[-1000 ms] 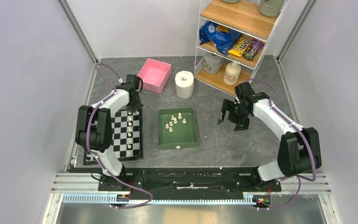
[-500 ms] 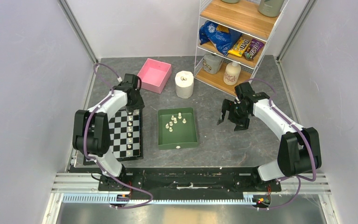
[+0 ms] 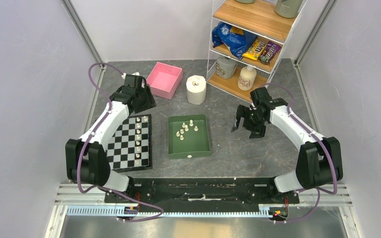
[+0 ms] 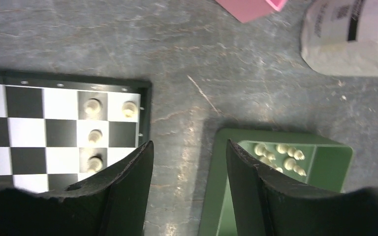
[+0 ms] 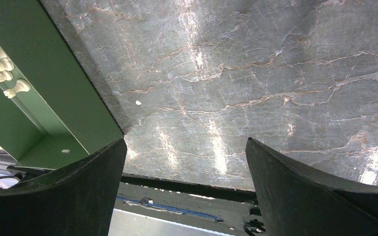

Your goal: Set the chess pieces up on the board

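The checkered board [image 3: 124, 146] lies at the left, with a column of cream chess pieces [image 3: 138, 139] along its right side. More chess pieces [image 3: 186, 128] lie in the green tray [image 3: 201, 148]. My left gripper [image 3: 146, 102] is open and empty, raised above the board's far right corner. Its wrist view shows the gripper [image 4: 189, 147] over bare table between the board [image 4: 24, 128], with pieces [image 4: 92, 105] on it, and the tray [image 4: 224, 187], with its pieces [image 4: 280, 153]. My right gripper [image 3: 246, 128] is open and empty to the right of the tray; its wrist view [image 5: 184, 142] shows the tray [image 5: 54, 73] and pieces [image 5: 0, 64].
A pink box [image 3: 164, 80] and a white paper roll [image 3: 196, 89] stand behind the tray; the roll also shows in the left wrist view [image 4: 349, 39]. A wire shelf [image 3: 248, 49] with snacks and bottles stands at the back right. A small white bit [image 3: 189, 155] lies at the tray's front.
My left gripper has lifted off the board's far edge and drawn back toward the pink box, with its elbow swinging left. The right arm has not moved.
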Robot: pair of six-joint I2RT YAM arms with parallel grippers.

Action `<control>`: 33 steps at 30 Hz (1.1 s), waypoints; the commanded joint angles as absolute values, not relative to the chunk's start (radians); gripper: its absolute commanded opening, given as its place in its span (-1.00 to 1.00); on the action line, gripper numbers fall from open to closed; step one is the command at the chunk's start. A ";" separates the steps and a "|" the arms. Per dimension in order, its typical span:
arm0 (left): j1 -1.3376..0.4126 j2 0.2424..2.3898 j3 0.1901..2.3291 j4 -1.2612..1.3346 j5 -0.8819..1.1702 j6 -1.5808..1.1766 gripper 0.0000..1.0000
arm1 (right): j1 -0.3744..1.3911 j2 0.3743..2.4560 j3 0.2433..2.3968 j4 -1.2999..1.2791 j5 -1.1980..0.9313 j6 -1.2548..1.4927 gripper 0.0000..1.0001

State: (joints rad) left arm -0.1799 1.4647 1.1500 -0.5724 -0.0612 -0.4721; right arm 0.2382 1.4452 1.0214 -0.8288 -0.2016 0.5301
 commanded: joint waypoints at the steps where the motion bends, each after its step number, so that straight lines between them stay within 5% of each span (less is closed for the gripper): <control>1: -0.262 1.433 1.143 -0.552 -0.025 -0.492 0.26 | 0.234 1.413 1.016 -0.823 -0.200 0.526 0.98; 14: -0.555 1.578 1.213 -0.555 -0.085 -0.514 0.16 | 0.234 1.416 1.017 -0.820 -0.203 0.526 0.98; 33: -0.615 1.721 1.289 -0.535 -0.064 -0.548 0.02 | 0.235 1.422 1.022 -0.822 -0.199 0.521 0.98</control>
State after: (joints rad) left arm -0.6113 1.7008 1.2404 -0.5652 -0.0677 -0.5159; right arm 0.2382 1.4391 1.0214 -0.8284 -0.2024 0.5301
